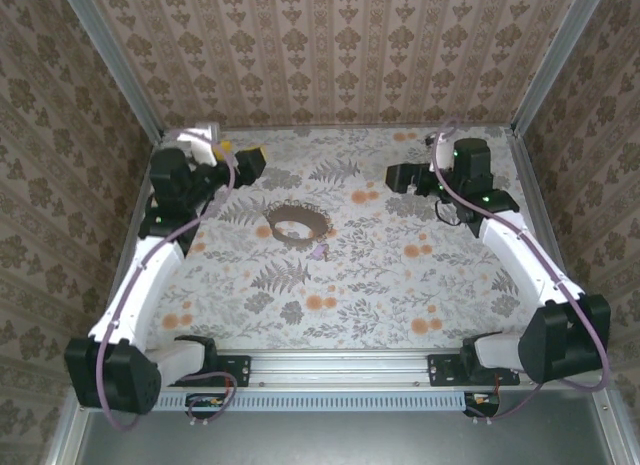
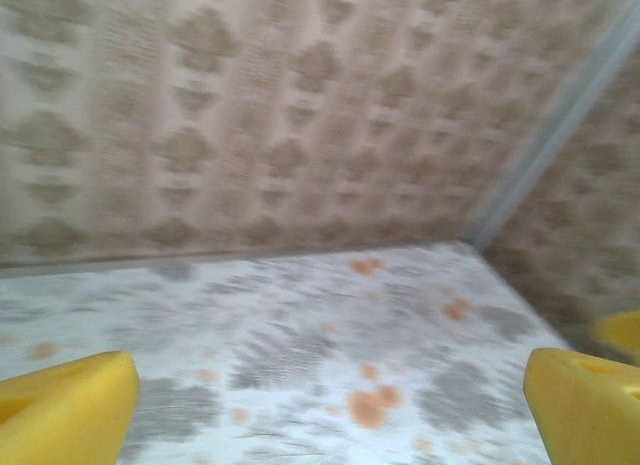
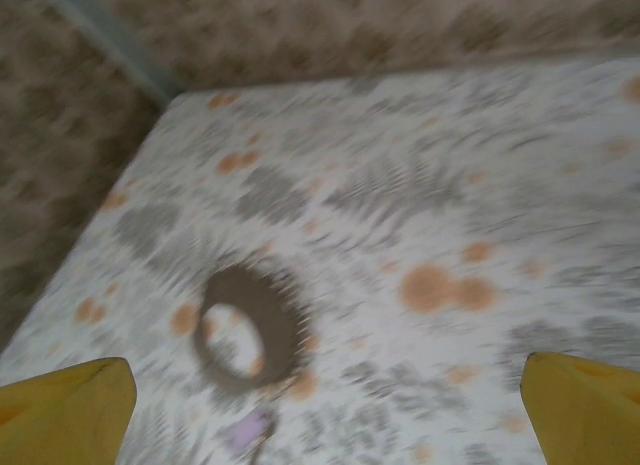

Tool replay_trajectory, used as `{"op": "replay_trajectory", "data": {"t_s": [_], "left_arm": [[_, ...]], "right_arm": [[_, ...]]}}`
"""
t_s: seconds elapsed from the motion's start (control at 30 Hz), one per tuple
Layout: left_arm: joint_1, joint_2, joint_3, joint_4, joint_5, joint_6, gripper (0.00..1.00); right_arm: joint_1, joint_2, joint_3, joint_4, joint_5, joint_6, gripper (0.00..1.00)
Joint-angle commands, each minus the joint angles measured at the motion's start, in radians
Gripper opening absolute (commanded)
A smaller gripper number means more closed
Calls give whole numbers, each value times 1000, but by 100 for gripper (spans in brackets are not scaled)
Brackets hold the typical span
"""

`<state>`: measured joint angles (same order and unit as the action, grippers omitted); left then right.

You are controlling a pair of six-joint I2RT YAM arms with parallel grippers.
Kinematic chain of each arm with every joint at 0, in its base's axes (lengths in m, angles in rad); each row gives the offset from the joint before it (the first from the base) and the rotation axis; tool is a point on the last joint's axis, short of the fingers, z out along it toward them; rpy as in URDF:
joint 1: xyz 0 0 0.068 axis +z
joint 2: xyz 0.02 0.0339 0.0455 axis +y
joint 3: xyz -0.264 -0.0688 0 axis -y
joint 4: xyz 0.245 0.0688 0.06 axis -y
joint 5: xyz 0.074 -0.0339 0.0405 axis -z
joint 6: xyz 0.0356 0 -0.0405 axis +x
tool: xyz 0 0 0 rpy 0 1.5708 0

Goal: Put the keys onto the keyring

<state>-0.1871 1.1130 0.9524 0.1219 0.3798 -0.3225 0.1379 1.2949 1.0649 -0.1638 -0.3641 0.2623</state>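
The keyring (image 1: 288,234) is a brownish oval loop lying flat on the floral table at centre left. The tiny lilac-headed key (image 1: 320,252) lies just off its near right side, apart from the loop. My left gripper (image 1: 248,163) hovers at the back left, open, beyond the loop. My right gripper (image 1: 398,177) hovers at the back right, also open. In the blurred right wrist view the keyring (image 3: 278,325) and key (image 3: 246,432) lie ahead between the yellow fingertips (image 3: 66,409). The left wrist view has bare table between its yellow fingertips (image 2: 62,411).
Patterned walls (image 1: 340,55) close in the table on the back and both sides, with metal corner posts (image 1: 550,60). A rail (image 1: 340,370) with both arm bases runs along the near edge. The floral table surface (image 1: 400,275) spreads right of the key.
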Motion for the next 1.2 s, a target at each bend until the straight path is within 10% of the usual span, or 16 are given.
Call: {"op": "replay_trajectory", "data": {"t_s": [0.0,0.47,0.9,1.17], "left_arm": [[14,-61,-114,106,-396,174,100],[130,74,-497,369,-620,356,100],[156,385,-610,812,-524,335,100],[156,426,-553,749,-492,353,100]], "right_arm": [[-32,-46,-82,130,311,10,100],[-91,54,-431,562,667,-167,100],[-120,254,-743,1217,415,-235,100],[-150,239,-654,1014,358,-218,100]]}}
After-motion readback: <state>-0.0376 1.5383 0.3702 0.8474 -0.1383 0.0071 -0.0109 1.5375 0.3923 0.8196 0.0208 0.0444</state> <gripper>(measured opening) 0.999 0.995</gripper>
